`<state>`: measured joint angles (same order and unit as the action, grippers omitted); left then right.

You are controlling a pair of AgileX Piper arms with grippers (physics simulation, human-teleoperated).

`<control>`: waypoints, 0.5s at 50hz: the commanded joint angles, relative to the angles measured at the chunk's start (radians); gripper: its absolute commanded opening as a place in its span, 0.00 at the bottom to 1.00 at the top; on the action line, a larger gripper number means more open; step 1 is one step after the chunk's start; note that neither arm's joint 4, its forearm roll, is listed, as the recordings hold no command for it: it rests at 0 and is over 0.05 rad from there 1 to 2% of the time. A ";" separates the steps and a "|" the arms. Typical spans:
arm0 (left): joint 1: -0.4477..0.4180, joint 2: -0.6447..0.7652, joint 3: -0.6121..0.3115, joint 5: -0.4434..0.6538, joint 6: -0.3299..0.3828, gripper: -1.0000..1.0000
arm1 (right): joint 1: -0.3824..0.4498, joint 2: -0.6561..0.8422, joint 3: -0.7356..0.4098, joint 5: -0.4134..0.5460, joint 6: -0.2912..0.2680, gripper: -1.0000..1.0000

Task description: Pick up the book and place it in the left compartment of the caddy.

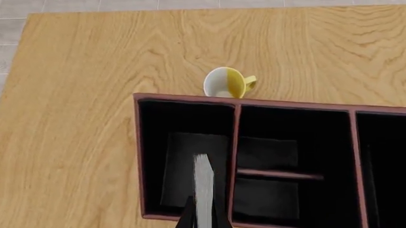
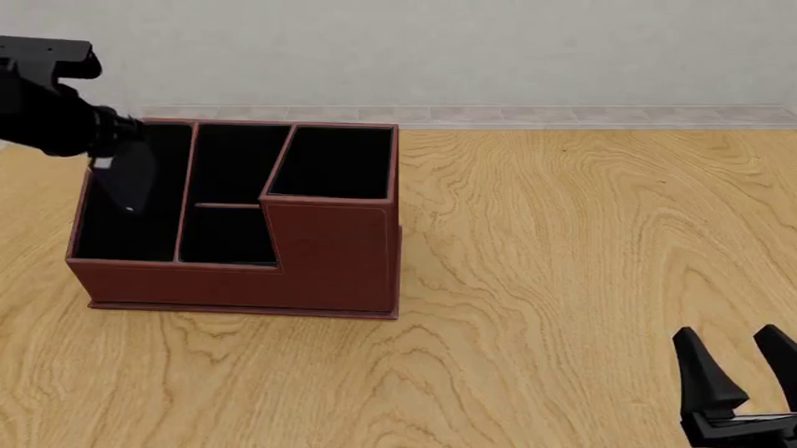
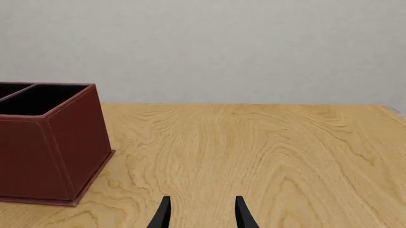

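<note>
While the left gripper (image 2: 129, 191) pinches the book (image 1: 204, 183) between its fingers over the left compartment (image 2: 131, 210) of the caddy (image 2: 330, 261); the right gripper (image 2: 748, 369) rests spread, near right.

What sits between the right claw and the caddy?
Nothing: bare wooden table runs from the right claw to the caddy, as the front view shows. The right wrist view shows the same bare stretch.

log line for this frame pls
phase: placing | left hand: shut on book, held over left compartment of caddy | right hand: open, idle | book not released
</note>
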<state>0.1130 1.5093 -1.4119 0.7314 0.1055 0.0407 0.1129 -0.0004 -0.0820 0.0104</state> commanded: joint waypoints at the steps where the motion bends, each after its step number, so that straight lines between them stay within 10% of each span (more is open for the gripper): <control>1: -0.001 0.013 0.016 -0.036 0.005 0.00 | 0.000 -0.003 0.000 0.003 -0.006 1.00; 25: 0.056 0.036 0.074 -0.106 0.060 0.00 | 0.002 0.014 0.000 -0.011 -0.007 1.00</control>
<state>0.1450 1.5381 -1.3468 0.6550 0.1308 0.0433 0.1222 -0.0003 -0.0888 0.0031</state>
